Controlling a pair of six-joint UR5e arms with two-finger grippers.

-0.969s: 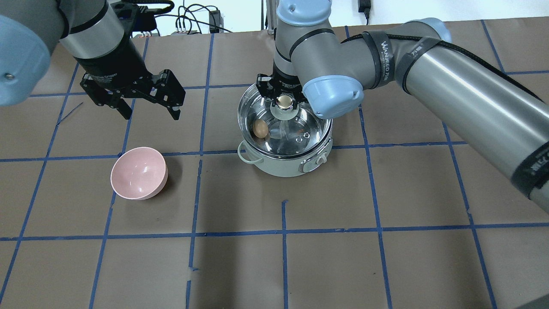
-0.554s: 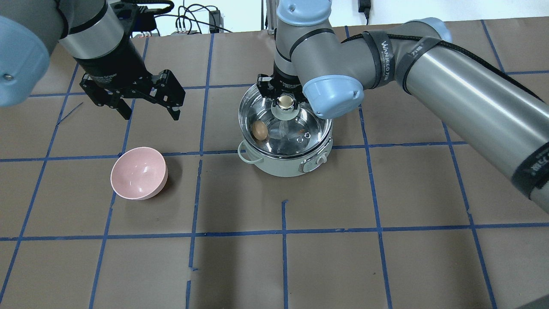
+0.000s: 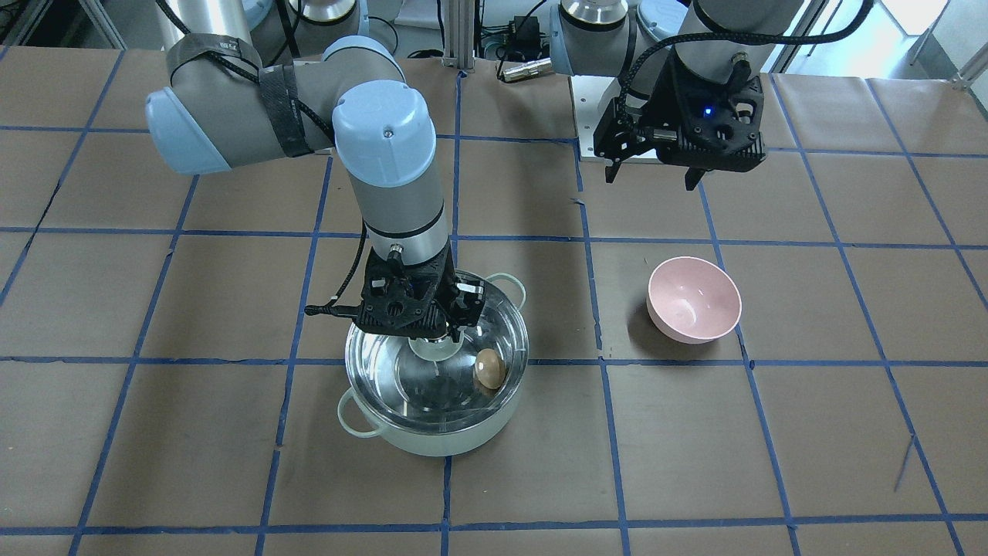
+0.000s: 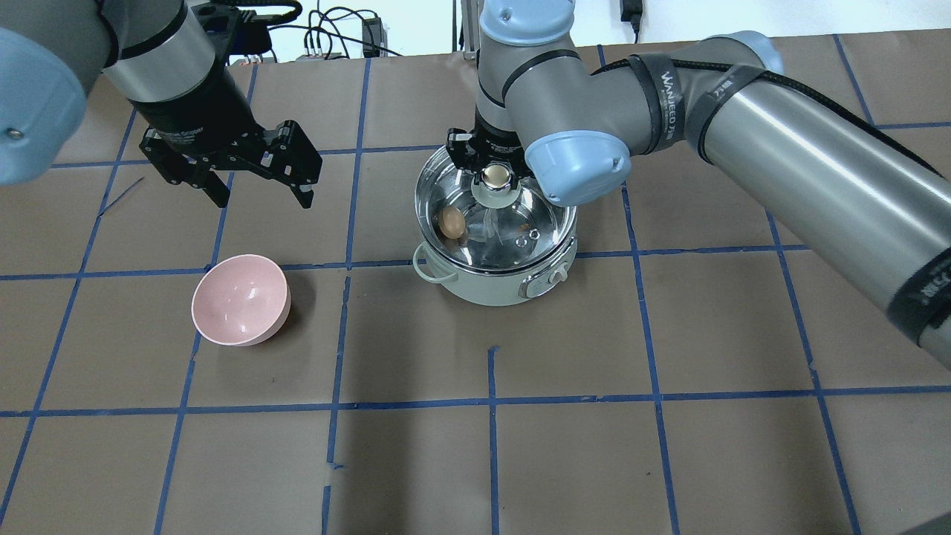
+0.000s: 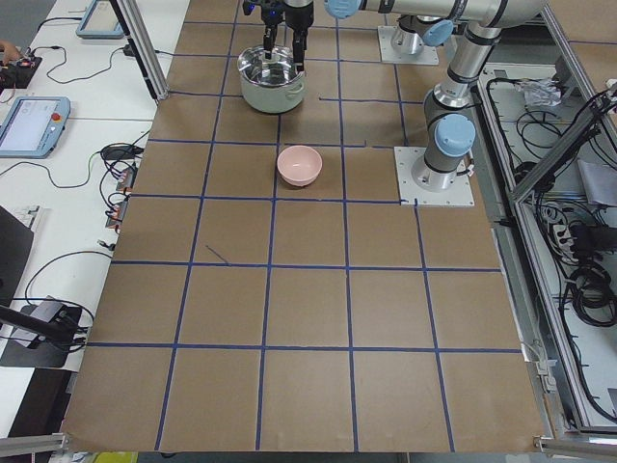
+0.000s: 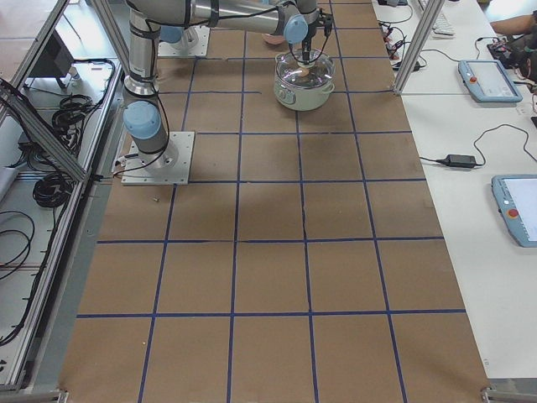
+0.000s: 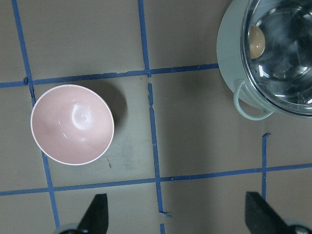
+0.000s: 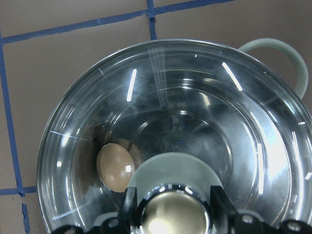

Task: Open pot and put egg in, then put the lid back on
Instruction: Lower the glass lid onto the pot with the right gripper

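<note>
The mint-green pot (image 4: 505, 286) stands mid-table, also in the front view (image 3: 432, 436). The brown egg (image 4: 451, 222) lies inside it on the steel floor, and shows through the glass in the right wrist view (image 8: 114, 166). My right gripper (image 4: 493, 167) is shut on the knob (image 8: 176, 214) of the glass lid (image 4: 531, 215). It holds the lid level over the pot's mouth, at or just above the rim; I cannot tell if they touch. My left gripper (image 4: 263, 200) is open and empty, hovering above the table to the pot's left.
An empty pink bowl (image 4: 240, 299) sits on the brown paper to the left of the pot, below my left gripper; it also shows in the left wrist view (image 7: 72, 124). Blue tape lines grid the table. Cables lie along the far edge.
The lid has stayed in place over the pot with my right gripper. The left arm, egg and bowl have not moved.
</note>
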